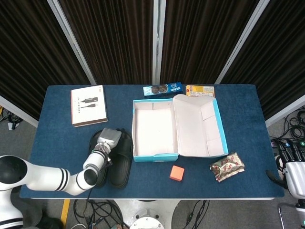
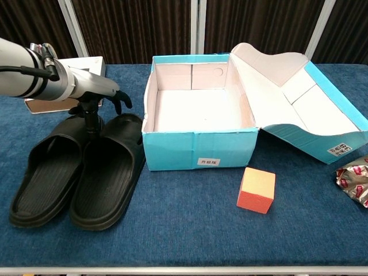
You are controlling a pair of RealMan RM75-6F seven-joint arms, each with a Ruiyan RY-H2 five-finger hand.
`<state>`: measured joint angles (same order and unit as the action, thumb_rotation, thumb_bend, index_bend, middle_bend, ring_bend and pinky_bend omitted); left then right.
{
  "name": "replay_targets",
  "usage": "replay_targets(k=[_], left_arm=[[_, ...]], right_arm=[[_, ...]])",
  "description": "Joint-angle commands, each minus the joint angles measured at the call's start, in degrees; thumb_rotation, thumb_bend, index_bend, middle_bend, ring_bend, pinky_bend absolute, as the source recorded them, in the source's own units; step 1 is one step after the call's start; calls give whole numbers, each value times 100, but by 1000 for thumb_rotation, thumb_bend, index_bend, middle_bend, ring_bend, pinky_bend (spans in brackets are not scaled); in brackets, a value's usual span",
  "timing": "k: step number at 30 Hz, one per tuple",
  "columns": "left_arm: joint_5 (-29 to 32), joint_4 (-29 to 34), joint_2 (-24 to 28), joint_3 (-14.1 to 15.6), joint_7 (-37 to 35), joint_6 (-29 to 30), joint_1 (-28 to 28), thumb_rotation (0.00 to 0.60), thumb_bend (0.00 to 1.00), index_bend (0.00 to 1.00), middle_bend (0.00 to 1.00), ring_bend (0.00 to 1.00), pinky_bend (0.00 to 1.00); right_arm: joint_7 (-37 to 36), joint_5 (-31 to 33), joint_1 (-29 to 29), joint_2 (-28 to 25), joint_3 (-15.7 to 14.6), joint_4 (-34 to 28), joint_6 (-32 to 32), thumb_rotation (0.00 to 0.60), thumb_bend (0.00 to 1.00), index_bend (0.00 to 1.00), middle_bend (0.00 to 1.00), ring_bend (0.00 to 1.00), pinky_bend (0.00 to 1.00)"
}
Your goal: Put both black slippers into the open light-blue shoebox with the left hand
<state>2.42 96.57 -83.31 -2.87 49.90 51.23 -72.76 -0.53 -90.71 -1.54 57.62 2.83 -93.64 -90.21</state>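
The left hand [image 2: 98, 92] reaches down over the toe ends of the 2 black slippers [image 2: 80, 167], fingers [image 2: 91, 118] between them; whether it grips is unclear. Both lie side by side on the blue surface [image 2: 190, 230], just beside the open light-blue shoebox [image 2: 198, 146] (an easy short lift). The right hand [image 1: 291, 174] idles off-surface, grasp unreadable.

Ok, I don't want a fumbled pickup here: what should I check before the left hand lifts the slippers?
1. Left hand over the toe ends of both black slippers: ok.
2. Slippers gripped: cannot tell; a finger reaches down between them.
3. Slippers side by side, touching: ok.
4. Shoebox open and holding nothing: ok.
5. Orange cube clear of the path from slippers to box: ok.
6. Right hand off the table's edge: ok.
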Motion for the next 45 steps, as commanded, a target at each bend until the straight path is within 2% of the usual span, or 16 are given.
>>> replay_targets(k=[1,10,20,25,29,33,39,45], left_arm=[[220,-63,-113,68,214,137,-170,600,0,88,140,796,778],[768,-308,-305,3,452,43,-364,600,0,144,196,817,777],[958,-587,-582,7,673,176,-415,600,0,223,286,842,778],[910,-728,-708,-39,687,190,-380,600,0,297,366,856,777],[702,-781,-752,-83,593,293,-282,600,0,424,498,877,781],[313,-661,-705,-124,379,490,-117,600,0,511,586,888,782],[-205,-212,-414,-196,86,751,135,600,0,543,616,888,783],[-900,378,-56,-177,-162,1509,434,600,0,549,623,882,783]], right_arm=[[21,-10,3,-32,27,-20,-48,600,90,50,139,41,128],[1,14,32,-62,28,-26,-72,600,91,50,139,41,128],[-30,27,59,-44,9,6,-68,600,91,50,140,41,128],[-25,46,68,-53,5,8,-56,600,92,50,139,41,129],[-15,45,75,-70,-5,-9,-47,600,92,50,139,41,129],[-18,48,68,-58,-4,-10,-27,600,92,50,139,41,128],[-9,-6,39,-50,-2,-20,-16,600,94,50,139,41,128],[-24,-43,50,-56,-1,-21,-65,600,94,50,139,41,128]])
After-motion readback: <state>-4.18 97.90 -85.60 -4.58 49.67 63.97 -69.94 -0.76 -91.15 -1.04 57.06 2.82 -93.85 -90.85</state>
